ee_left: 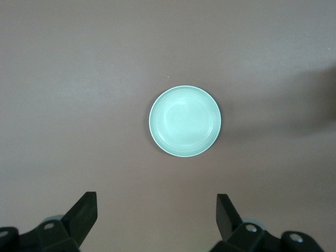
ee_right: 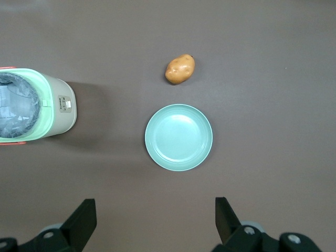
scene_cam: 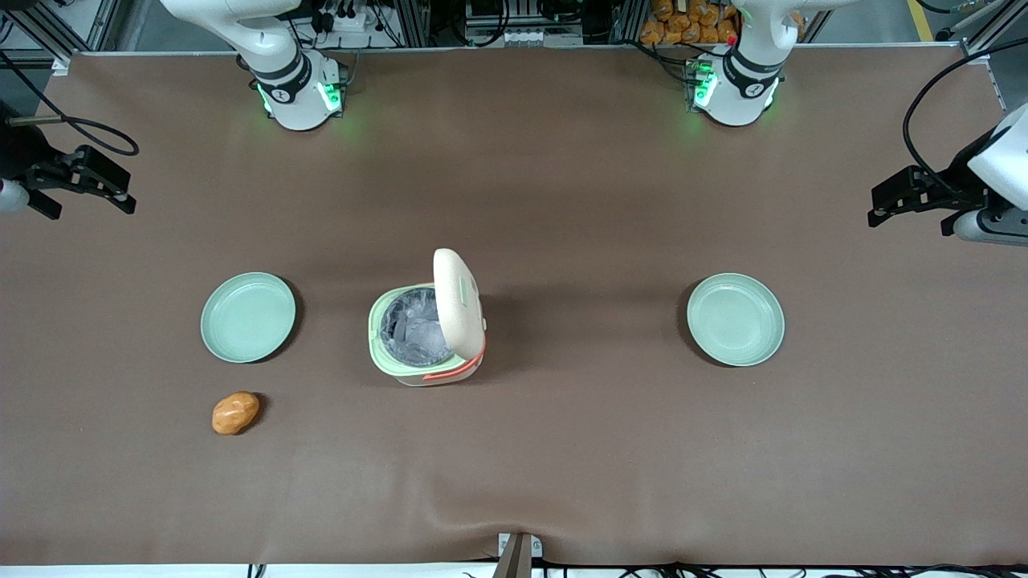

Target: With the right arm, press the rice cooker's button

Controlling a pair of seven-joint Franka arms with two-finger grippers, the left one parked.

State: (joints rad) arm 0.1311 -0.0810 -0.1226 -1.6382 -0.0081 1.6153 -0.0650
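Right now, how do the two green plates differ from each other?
The plate toward the working arm's end has a potato lying close by, nearer the front camera; the plate toward the parked arm's end has nothing near it. The open gripper hangs nearer the first plate. Both are round, pale green, empty, flanking the rice cooker.

We are seeing two green plates sitting well apart on the brown table, and a potato lying near one plate, nearer the front camera.

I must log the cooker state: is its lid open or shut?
Open: the rice cooker lid stands upright, exposing the silvery inner pot. The open end effector is far off.
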